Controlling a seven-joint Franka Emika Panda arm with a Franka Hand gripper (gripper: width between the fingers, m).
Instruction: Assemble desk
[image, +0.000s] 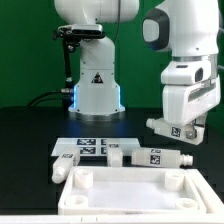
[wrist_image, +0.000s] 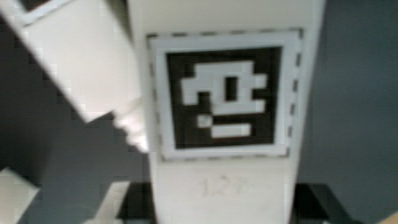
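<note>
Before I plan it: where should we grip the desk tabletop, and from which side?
Grip the tabletop by its far long rim wall, mid-length, pincer coming straight down. It lies flat, hollow side up, so that thin upright wall should fit between the jaws; corner sockets are bulkier. The pincer holds a leg now.

Setting: a robotics laboratory test cell.

Indicators:
- A white robot base (image: 97, 88) with a triangle warning sticker stands at the far side of the black-covered desk (image: 25, 125).
- A white jointed arm (image: 185, 45) comes down on the exterior view's right.
- A plain green backdrop (image: 25, 45) closes off the scene behind the base.
- Printed black-and-white tracking tags appear on the marker board (image: 85, 146) and on the white leg (wrist_image: 222, 110) clamped in the tool (image: 180, 131).
</note>
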